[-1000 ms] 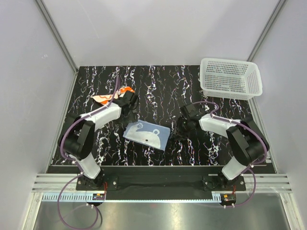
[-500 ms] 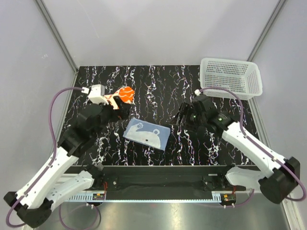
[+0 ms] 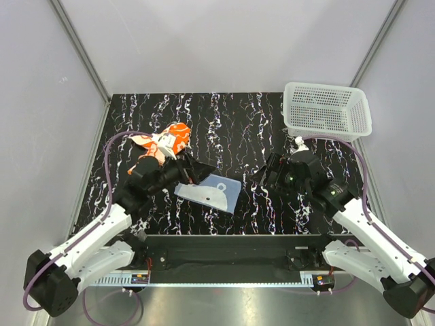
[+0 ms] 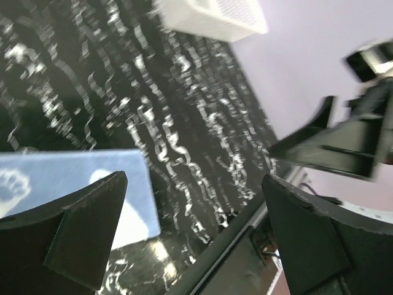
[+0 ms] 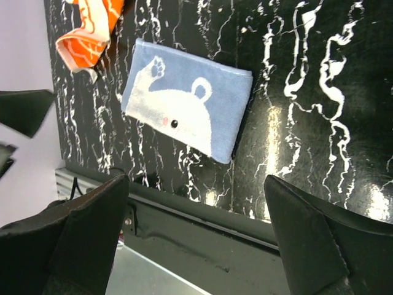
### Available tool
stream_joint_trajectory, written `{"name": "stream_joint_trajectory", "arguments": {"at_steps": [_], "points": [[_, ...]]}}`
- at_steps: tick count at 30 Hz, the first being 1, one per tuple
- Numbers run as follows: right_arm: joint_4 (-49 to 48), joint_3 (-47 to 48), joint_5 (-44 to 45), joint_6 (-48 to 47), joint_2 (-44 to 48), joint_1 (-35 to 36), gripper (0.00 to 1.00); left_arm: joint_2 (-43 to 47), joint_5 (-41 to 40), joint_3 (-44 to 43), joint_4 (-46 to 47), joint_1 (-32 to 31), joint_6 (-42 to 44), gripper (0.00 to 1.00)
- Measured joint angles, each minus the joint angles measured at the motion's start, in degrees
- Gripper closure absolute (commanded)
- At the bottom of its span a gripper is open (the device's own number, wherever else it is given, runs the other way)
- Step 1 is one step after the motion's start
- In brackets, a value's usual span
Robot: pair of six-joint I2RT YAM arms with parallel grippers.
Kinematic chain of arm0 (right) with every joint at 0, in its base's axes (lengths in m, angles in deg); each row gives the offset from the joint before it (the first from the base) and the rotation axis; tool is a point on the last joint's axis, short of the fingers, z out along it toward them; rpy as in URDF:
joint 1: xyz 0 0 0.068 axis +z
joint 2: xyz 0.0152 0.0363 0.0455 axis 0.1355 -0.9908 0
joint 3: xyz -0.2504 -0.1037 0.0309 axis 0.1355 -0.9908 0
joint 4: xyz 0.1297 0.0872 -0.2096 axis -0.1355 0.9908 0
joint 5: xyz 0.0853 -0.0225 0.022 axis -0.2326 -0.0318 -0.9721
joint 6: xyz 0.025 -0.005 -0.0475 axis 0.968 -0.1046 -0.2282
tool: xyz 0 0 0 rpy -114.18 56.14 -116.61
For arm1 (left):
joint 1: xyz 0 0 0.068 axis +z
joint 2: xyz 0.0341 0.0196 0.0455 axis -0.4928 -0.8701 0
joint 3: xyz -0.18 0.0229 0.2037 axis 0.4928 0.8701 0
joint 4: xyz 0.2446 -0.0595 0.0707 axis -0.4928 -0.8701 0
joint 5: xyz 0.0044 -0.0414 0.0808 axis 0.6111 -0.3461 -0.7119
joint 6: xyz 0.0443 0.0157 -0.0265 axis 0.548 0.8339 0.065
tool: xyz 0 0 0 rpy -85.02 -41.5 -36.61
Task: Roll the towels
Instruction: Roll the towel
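Starting at the left jaws: in the left wrist view they are seen spread wide, nothing gripped between them, with the blue towel [image 4: 67,169] framed past one finger [image 4: 67,239]. From the top view they are placed at the far-left corner of the blue towel [image 3: 211,193]; they are held well above it, without contact. The right jaws are likewise shown wide and empty in the right wrist view, and from above they are located over bare desk [image 3: 231,122] just beside the towel's right edge, apart from it. The blue towel [image 5: 184,104] is laid flat and unrolled near the middle of the desk, toward the near edge, white bear print facing up. The orange towel [image 3: 173,136] is left crumpled farther back and to the left, close to the left arm [image 3: 102,227], clear of the blue one; only its edge is caught in the right wrist view [image 5: 92,24]. The white mesh basket [image 3: 326,109] is set at the far right corner, well apart from both towels.
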Motion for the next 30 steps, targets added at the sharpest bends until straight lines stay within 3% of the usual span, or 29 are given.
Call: {"name": "stream_joint_trajectory", "arguments": {"at_steps": [5,9,10,17,22,30], "points": [[-0.8,-2.4,2.3,1.0,0.4,0.0,0.03,-3.9,0.7,-7.7,-6.7,-0.6,3.4,0.05],[-0.1,-4.1,5.9,3.9,0.8,0.0,0.04,-13.8,-16.2,-21.2,-20.6,-12.6,8.2,0.11],[0.5,-4.2,7.0,4.6,0.9,0.0,0.04,-16.2,-21.3,-23.9,-24.5,-17.2,8.8,0.17],[6.4,-4.3,14.9,8.5,2.6,0.0,0.04,-34.8,-45.3,-32.8,-43.9,-35.1,5.1,0.23],[11.3,-4.2,19.2,10.5,5.7,0.0,0.04,-46.0,-50.0,-36.1,-49.0,-41.8,2.0,0.28],[13.5,-4.3,21.6,11.2,7.2,0.0,0.04,-50.3,-50.1,-37.0,-48.6,-42.2,1.3,0.28]]}}
